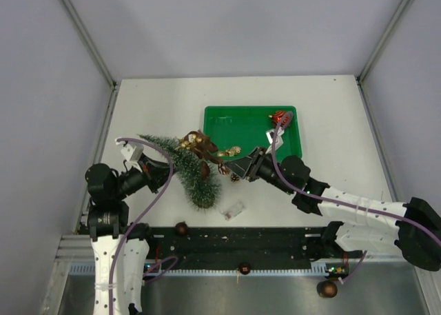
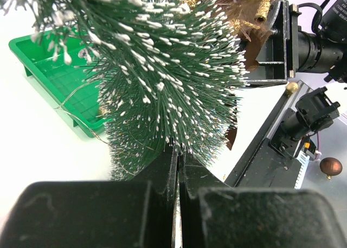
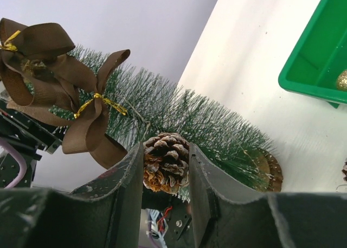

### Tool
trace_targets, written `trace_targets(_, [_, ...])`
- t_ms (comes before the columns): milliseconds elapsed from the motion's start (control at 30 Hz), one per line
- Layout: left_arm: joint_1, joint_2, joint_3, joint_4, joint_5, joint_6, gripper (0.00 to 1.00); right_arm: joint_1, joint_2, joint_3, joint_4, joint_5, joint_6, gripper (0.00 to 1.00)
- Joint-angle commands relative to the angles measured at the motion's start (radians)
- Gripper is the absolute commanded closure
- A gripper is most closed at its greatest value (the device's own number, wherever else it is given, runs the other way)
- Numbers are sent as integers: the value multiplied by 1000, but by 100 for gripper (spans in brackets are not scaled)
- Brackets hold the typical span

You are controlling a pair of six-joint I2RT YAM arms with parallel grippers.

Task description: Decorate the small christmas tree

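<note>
Pine cone (image 3: 165,167) going on tree (image 3: 209,123)
Right gripper (image 3: 165,150) clamps it; left gripper (image 2: 177,153) pinched shut at tree; next, wedge it in.

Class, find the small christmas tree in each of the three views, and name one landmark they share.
Top external: tree left of centre, slanting between the arms.
Left wrist: tree fills the upper middle.
Right wrist: tree across the middle, behind the pine cone.
Shared landmark: the green tray, seen in all three views.
</note>
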Motion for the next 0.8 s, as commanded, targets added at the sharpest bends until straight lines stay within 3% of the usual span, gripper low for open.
trace_targets(0, [1,12,15,-56,12,28,100,14,5,-16,94,49,10,69])
trace_targets(767, [0,14,10,-53,19,33,100,14,69,-35,164,58,-15,72])
